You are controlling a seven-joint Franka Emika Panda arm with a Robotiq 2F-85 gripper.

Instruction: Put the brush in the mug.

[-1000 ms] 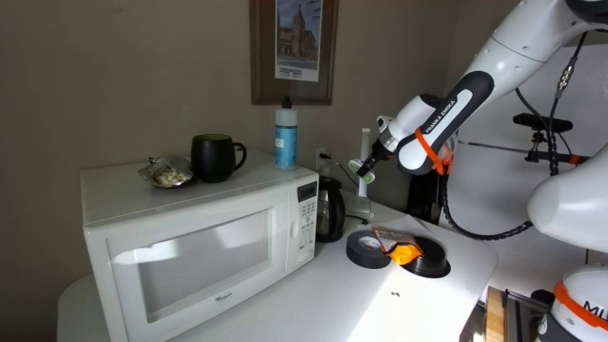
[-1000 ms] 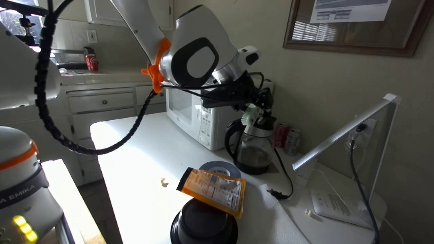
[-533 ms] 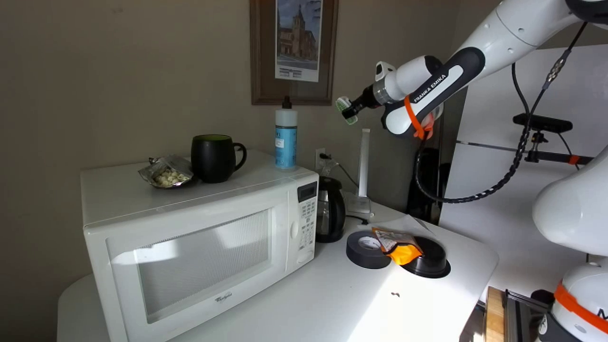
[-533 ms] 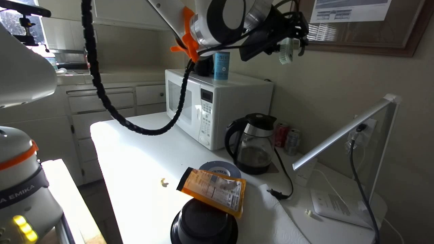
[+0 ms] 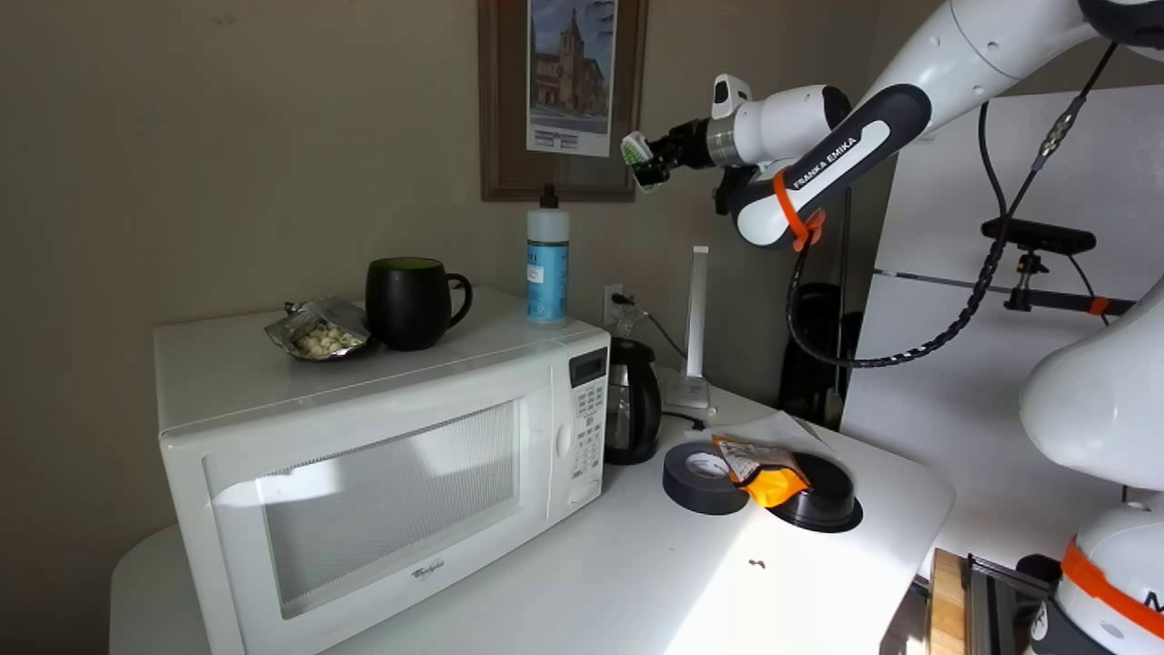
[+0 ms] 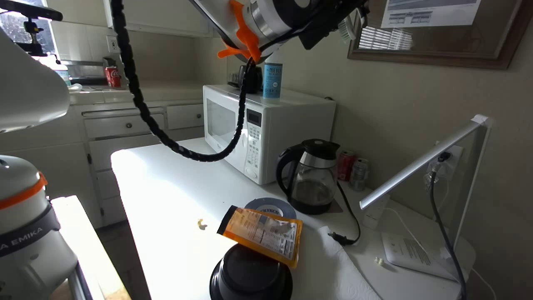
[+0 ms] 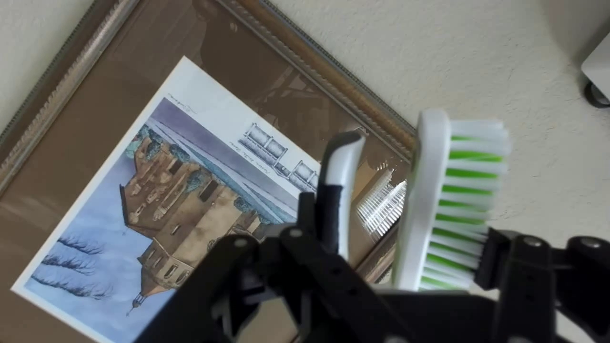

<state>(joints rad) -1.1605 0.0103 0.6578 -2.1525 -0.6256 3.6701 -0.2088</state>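
Note:
The brush has a white body with a loop-like handle and white and green bristles. It fills the middle right of the wrist view (image 7: pixel 424 205) and is a small pale shape in both exterior views (image 5: pixel 635 148) (image 6: pixel 345 30). My gripper (image 5: pixel 649 166) is shut on the brush, one finger against the handle and one against the bristles, high in the air before the wall. The glossy black mug (image 5: pixel 406 305), green inside, stands upright on the microwave, lower and well to the left of the gripper there. In an exterior view the mug (image 6: pixel 255 79) is partly hidden by the cable.
The blue bottle (image 5: pixel 547 277) stands on the microwave (image 5: pixel 218 391) between mug and gripper. A silver bag (image 5: pixel 320 335) touches the mug's other side. The picture frame (image 5: pixel 492 100) hangs behind. Below are the black kettle (image 5: pixel 644 400), tape roll (image 5: pixel 696 491) and orange pouch (image 5: pixel 773 487).
My gripper has risen with the brush from near the kettle's height to beside the picture, moved toward the mug's side, and tilted from pointing downward to nearly level. The mug has not moved.

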